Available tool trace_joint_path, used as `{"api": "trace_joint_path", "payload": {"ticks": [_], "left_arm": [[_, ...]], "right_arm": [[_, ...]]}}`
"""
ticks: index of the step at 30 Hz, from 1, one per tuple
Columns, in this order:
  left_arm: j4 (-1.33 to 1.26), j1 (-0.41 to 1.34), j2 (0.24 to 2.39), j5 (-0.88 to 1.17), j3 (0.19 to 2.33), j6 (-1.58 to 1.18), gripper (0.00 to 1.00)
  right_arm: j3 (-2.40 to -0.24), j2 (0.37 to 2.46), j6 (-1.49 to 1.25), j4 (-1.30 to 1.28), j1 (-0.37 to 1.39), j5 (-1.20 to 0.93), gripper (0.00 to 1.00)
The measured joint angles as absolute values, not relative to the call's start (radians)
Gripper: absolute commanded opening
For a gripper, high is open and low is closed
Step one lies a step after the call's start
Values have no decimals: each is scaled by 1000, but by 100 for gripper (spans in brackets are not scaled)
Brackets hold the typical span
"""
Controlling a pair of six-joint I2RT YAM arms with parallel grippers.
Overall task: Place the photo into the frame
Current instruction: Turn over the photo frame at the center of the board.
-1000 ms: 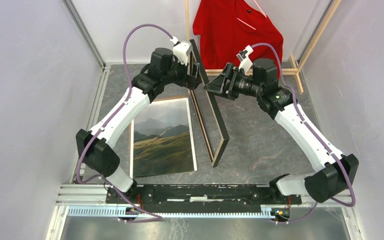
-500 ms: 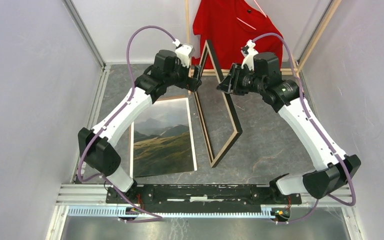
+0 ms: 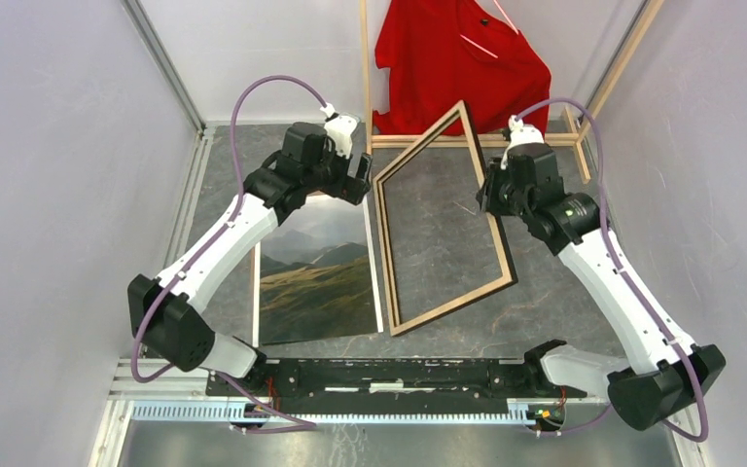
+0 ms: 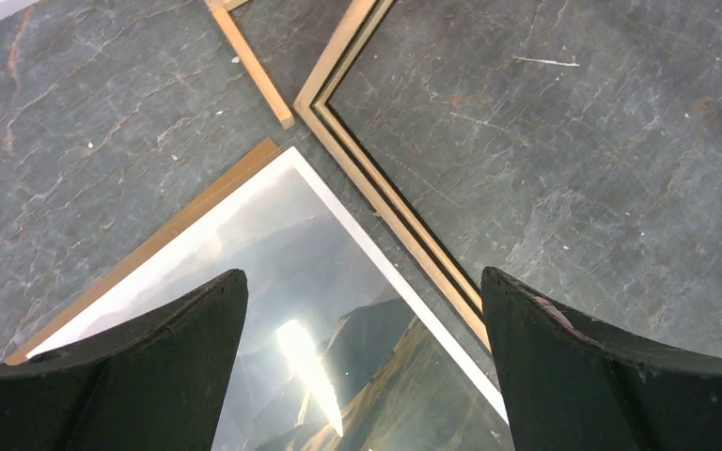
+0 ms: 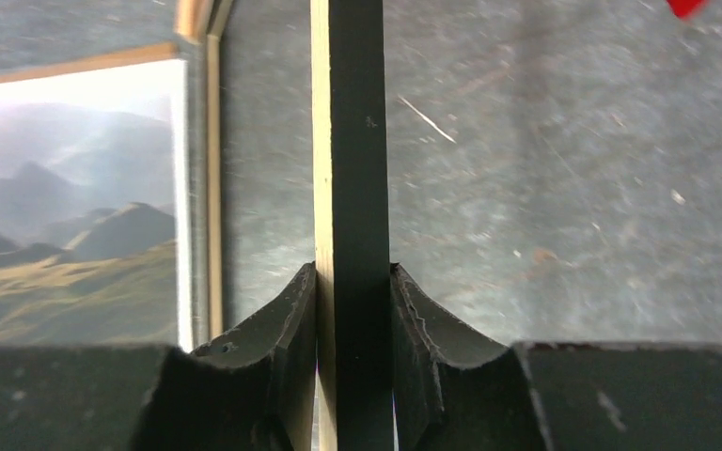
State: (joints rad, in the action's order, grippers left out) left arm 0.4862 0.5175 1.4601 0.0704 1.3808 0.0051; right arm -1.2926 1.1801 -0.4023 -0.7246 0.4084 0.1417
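The photo (image 3: pixel 316 277) lies flat on the desk (image 3: pixel 477 336) near the arm bases, just left of the tilted frame (image 3: pixel 452 307), whose right rail is clamped in the right gripper (image 5: pixel 353 310), while farther back the left gripper (image 4: pixel 359 277) hangs spread wide and empty above the photo's far corner.

We have swung the frame (image 3: pixel 452 306) open toward 3 o'clock; our right fingers (image 5: pixel 282 329) closed on its rail, left fingers (image 4: pixel 150 366) backed off.
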Motion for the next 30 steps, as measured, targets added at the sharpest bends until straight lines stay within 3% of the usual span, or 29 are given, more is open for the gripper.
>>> {"api": "trace_joint_path", "payload": {"ticks": [4,15,30], "left_arm": [[486,504,1438,70,1349,9,100],[493,501,1437,73,1285,23,100],[495,501,1433,78,1250,36,100]], "right_arm": [[-1187,1136,-385,-736,411,260,29],[-977,1120,-287,-739,410,528,30],[-879,1343,-235,-585,410,641,23]]}}
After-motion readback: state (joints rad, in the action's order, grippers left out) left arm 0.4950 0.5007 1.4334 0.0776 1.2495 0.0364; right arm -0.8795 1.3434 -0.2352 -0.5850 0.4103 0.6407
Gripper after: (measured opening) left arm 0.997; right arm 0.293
